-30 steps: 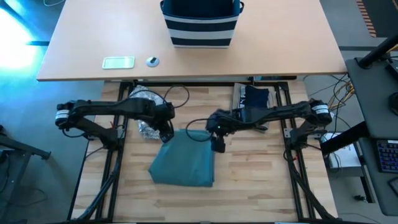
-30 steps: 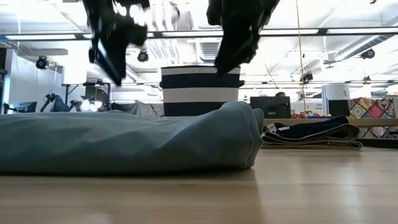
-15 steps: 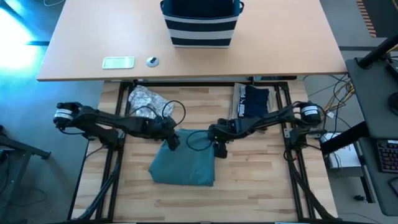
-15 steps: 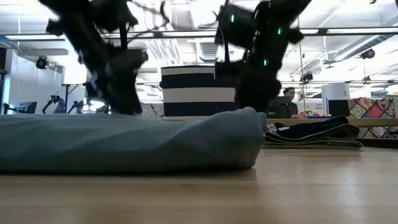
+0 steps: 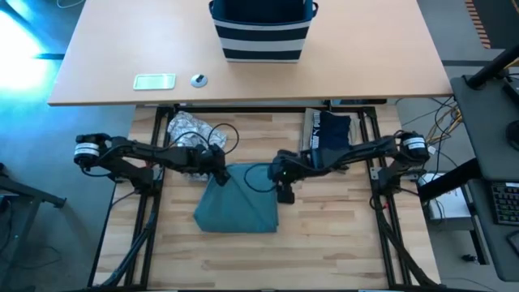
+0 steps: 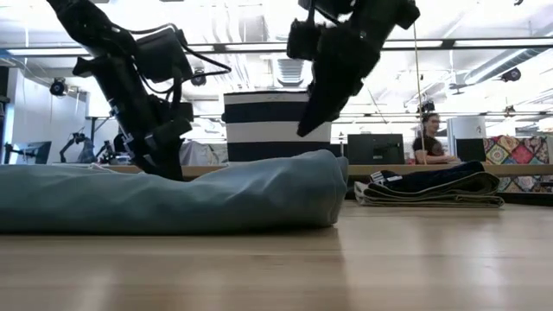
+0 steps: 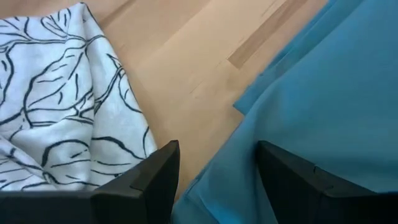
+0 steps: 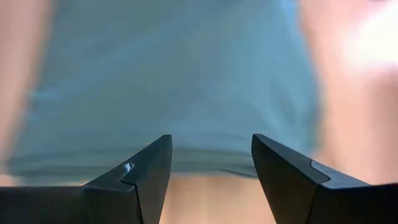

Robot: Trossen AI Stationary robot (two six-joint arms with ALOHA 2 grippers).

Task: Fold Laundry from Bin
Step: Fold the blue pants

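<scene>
Pale wood everywhere: the slatted work table [image 5: 324,235] carries the action, and beyond it a lighter desk [image 5: 389,65] holds the navy bin [image 5: 262,32] with its white stripes, a pale flat device [image 5: 154,81] and a small round object [image 5: 199,79] beside it. Off behind the table in the low view, a person [image 6: 429,147] sits at a screen. Nothing blocks the way to the cloth, though black cables loop around both arms over its upper edge.

Centre stage is the teal garment [image 5: 239,204], folded into a thick slab in the middle of the table, its rounded fold bulging up in the low view [image 6: 285,186], its cloth smooth with a few soft creases. To its left lies the grey-white patterned garment [image 5: 188,130], crumpled, black leaf lines showing in the left wrist view [image 7: 62,124]. Over on the right rests the dark navy garment [image 5: 328,134], folded flat with white print showing, on a tan layer [image 6: 432,200].

Left gripper [image 5: 217,172] is down at the teal garment's upper left corner, fingers parted with the cloth's edge between them, no clamp visible. Right gripper [image 5: 284,188] hangs above the upper right corner, fingers about half open, holding nothing.
</scene>
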